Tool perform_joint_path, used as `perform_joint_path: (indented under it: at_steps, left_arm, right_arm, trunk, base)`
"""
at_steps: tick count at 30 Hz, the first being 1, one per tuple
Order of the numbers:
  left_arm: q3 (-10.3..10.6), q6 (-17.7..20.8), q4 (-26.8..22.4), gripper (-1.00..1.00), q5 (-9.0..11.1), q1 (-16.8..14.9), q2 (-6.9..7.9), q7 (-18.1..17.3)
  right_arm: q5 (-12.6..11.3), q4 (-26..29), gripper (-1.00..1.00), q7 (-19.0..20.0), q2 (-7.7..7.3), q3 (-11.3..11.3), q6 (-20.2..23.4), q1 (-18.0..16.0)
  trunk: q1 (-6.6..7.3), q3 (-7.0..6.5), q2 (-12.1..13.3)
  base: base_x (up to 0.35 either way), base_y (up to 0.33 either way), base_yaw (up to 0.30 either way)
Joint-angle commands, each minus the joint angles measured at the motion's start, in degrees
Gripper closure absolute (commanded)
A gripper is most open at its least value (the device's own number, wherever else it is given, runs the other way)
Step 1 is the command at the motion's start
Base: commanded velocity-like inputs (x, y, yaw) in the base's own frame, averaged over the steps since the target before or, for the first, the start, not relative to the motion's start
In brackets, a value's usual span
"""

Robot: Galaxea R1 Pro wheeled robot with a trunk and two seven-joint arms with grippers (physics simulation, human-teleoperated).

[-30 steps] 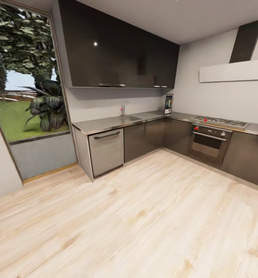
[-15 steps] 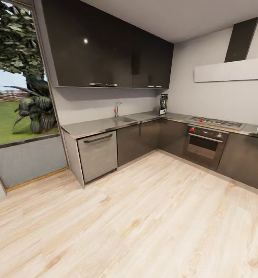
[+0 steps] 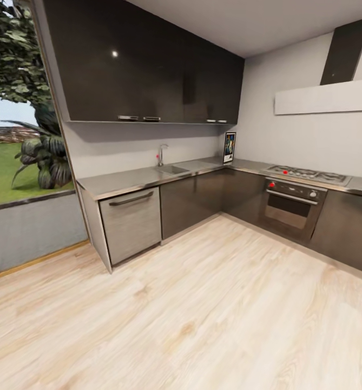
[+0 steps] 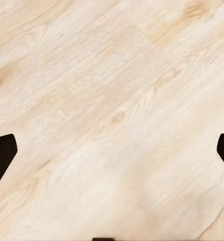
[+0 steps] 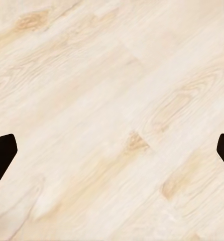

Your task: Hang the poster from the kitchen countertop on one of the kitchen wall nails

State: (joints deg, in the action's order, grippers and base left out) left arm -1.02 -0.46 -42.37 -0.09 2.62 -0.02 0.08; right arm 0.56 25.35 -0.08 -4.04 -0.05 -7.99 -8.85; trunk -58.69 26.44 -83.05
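The poster (image 3: pixel 229 148) stands upright in the far corner of the kitchen countertop (image 3: pixel 132 181), leaning against the pale wall, its dark blue picture and white border facing the room. The grey L-shaped worktop carries a sink with a chrome tap (image 3: pixel 160 154) and a gas hob (image 3: pixel 306 175). No nail can be made out on the walls at this distance. In the left wrist view my left gripper (image 4: pixel 112 155) is open, its dark fingertips (image 4: pixel 1 155) wide apart over bare wood floor. My right gripper (image 5: pixel 112 155) is likewise open above the floor, empty.
Dark wall cabinets (image 3: pixel 148 70) hang over the counter and an extractor hood (image 3: pixel 327 95) over the hob. An oven (image 3: pixel 291 208) and a dishwasher (image 3: pixel 129 222) sit under the worktop. A big window (image 3: pixel 18 135) is at the left. Light wood floor (image 3: pixel 202 314) stretches towards the counter.
The whole head view has shifted: the kitchen has slid left and grown a little larger, so the camera has turned right and come closer. Nothing in the kitchen has moved.
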Motion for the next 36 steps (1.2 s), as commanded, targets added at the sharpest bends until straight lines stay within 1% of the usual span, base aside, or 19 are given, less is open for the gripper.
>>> perform_joint_path:
  at_steps: [1,36]
  left_arm:
    - [-0.04,-0.07,-0.04,-1.0,-0.01,0.02,0.0,0.01]
    - [-0.13,-0.16,0.0,-1.0,0.0,0.01,0.02,-0.08]
  right_arm:
    - [0.06,-0.04,-1.0,-0.01,0.0,-0.01,-0.18,-0.03]
    - [-0.02,-0.04,-1.0,-0.01,-0.01,-0.15,-0.12,-0.03]
  trunk:
    - [-0.03,0.05,-0.02]
    - [-0.03,0.05,-0.02]
  base:
    - [0.323,-0.082,0.0]
    - [0.322,-0.082,-0.003]
